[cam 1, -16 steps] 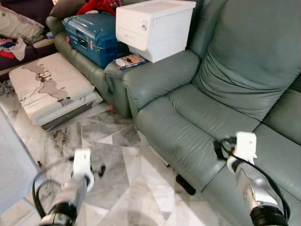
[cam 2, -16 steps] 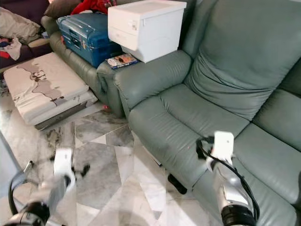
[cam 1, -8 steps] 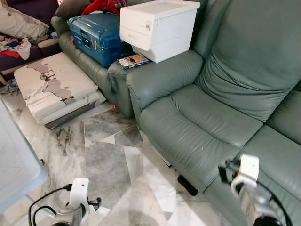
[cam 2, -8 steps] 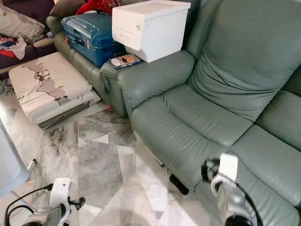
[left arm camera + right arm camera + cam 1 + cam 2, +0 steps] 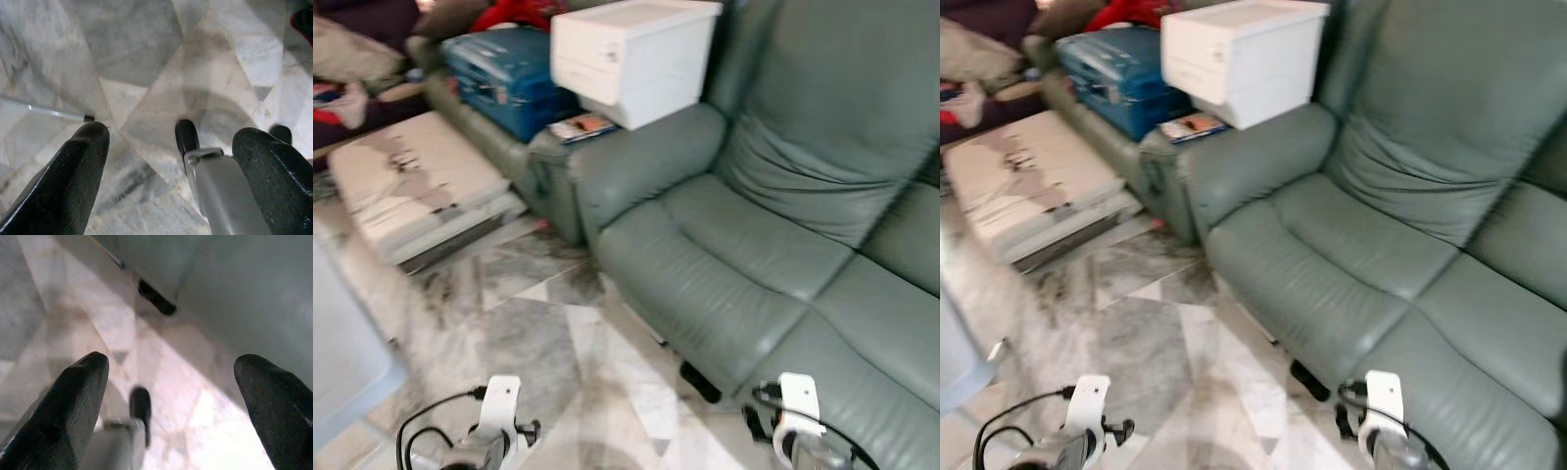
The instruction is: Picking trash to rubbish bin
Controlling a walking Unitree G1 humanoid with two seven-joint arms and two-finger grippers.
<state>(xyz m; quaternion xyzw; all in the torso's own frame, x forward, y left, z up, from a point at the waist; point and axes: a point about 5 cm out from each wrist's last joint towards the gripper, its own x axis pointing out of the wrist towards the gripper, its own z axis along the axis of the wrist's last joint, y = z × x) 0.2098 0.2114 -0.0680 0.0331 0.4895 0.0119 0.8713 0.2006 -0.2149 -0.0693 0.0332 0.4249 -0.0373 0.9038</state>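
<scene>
No trash item or rubbish bin can be made out. Left end effector [image 5: 168, 161]: fingers [image 5: 63, 181] spread wide, holding nothing, pointed down at the grey-and-white marble floor [image 5: 146, 54]; a thin metal table leg with a dark tip stands on the floor just beyond its finger. Right end effector [image 5: 171, 401]: fingers [image 5: 58, 411] likewise spread wide and empty, above the marble floor beside the front edge of the green leather sofa [image 5: 754, 225]; a black sofa foot [image 5: 156, 297] lies ahead of it under the sofa base. In the head views both arms hang low, the left wrist [image 5: 497, 416] over the floor and the right wrist [image 5: 795, 411] against the sofa front, each with black cable looped at it. Well ahead of the right end effector, on the sofa armrest, stand a white storage box [image 5: 631, 59] and, just beside it, a small printed booklet [image 5: 579, 126]. Beyond these a blue suitcase [image 5: 504, 69] rests on a further seat. Well ahead of the left end effector a folded white mattress pad [image 5: 416, 191] with grey print lies on the floor. A pale blue-grey surface [image 5: 342, 362] borders the left end effector's outer side. The head views are slightly blurred.
</scene>
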